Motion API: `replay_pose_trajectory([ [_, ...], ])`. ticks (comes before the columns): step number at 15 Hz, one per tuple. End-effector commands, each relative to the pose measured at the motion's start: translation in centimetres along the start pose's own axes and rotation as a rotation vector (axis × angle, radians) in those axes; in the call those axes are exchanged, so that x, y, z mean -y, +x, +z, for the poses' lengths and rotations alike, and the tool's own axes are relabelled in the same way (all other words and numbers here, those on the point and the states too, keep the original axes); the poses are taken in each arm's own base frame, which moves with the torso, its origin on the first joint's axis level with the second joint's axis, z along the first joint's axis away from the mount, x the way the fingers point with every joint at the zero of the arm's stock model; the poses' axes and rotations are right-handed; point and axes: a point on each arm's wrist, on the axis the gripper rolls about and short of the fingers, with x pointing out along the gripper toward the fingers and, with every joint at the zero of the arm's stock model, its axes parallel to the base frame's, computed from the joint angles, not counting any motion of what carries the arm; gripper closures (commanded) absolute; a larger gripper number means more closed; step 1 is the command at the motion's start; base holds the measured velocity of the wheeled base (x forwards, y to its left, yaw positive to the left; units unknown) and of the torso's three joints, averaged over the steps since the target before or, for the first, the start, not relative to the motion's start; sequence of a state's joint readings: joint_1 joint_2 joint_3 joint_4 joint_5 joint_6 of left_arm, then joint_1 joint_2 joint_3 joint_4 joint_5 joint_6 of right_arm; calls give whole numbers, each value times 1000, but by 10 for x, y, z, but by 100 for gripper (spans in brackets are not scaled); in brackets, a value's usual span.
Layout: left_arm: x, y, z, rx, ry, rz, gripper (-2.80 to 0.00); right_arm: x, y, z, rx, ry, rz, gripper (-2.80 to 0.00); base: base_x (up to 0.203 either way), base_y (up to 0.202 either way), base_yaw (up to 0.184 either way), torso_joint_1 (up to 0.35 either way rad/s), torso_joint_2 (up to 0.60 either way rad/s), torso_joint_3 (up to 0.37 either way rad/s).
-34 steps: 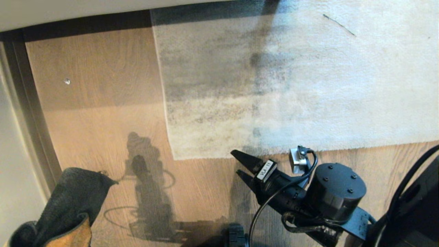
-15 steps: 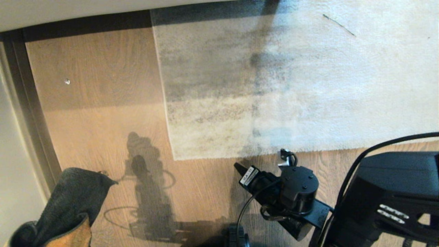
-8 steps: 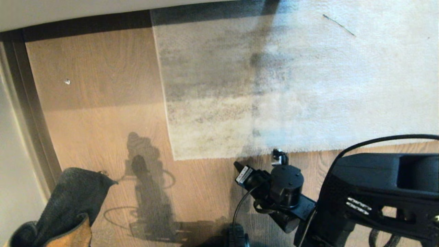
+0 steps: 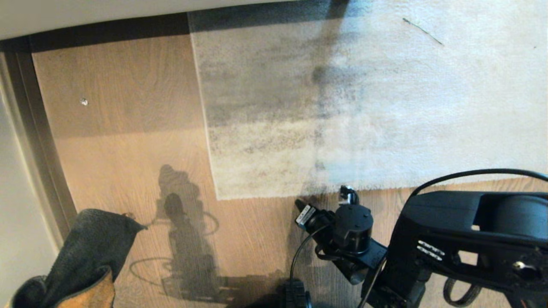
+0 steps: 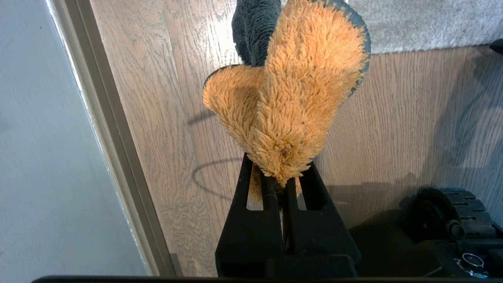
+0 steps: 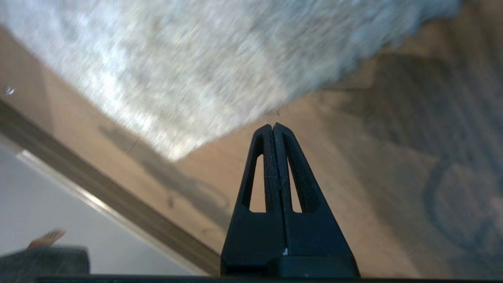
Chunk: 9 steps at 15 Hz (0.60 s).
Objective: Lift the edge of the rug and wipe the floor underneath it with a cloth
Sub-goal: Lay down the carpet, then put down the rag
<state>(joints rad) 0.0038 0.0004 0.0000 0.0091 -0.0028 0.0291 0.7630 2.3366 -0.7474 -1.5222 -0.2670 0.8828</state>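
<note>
The light grey mottled rug lies flat on the wood-plank floor. Its near rug edge and square corner are down. My right gripper is shut and empty. It hovers over bare floor with its tip just short of that edge, as the right wrist view shows with the rug ahead. At the lower left my left gripper is shut on the cloth, dark grey with a mustard face, also seen in the head view.
A dark baseboard strip and pale wall border the floor on the left and far side. A small pale speck lies on the planks. A dark thread lies on the rug. My base's black wheel is near the left gripper.
The right gripper's fingers, apart in the earliest frame, are now together. The right forearm has swung in from the right and the wrist has turned. Its tip stays near the rug edge. The cloth is unmoved.
</note>
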Motion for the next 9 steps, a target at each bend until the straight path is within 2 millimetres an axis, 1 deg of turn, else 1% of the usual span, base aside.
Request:
replay_pose_trajectory([
  [1,0,0,0,0,0,0,0,3,3,3,34,16,17,0,0,0,0,0,0,0],
  [4,0,0,0,0,0,0,0,10,8,8,55,19,1,0,0,0,0,0,0,0],
  [8,0,0,0,0,0,1,0,20,15,9,69,27,-18,0,0,0,0,0,0,0],
  [9,0,0,0,0,0,0,0,19,16,10,75,50,-11,0,0,0,0,0,0,0],
])
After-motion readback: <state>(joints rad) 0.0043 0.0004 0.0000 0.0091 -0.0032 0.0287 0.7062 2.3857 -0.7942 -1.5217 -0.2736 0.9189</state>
